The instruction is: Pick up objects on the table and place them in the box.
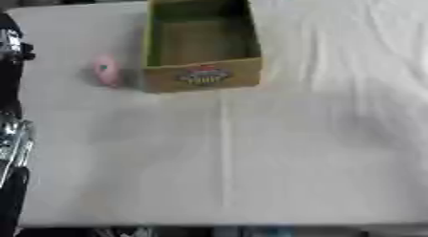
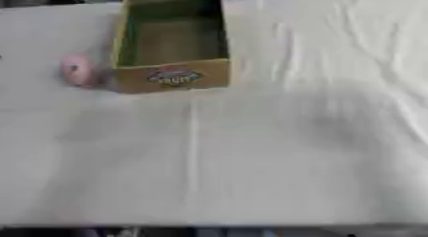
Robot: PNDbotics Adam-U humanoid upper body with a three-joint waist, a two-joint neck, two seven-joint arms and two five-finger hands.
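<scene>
An open yellow-brown cardboard box (image 1: 200, 74) stands at the far middle of the table, with a red and blue label on its front wall. I see nothing lying inside it. A small pink rounded object (image 1: 105, 70) lies on the cloth just left of the box, close to its left wall. Black and silver parts of my left arm (image 1: 12, 135) run down the left edge of the left eye view, well left of the pink object. The hand itself does not show plainly. My right hand is in neither view.
A white, slightly wrinkled cloth (image 1: 251, 155) covers the table, with a crease running from the box toward the front edge. The table's front edge (image 1: 217, 225) crosses the bottom of the view. Dark shapes lie beyond the far edge.
</scene>
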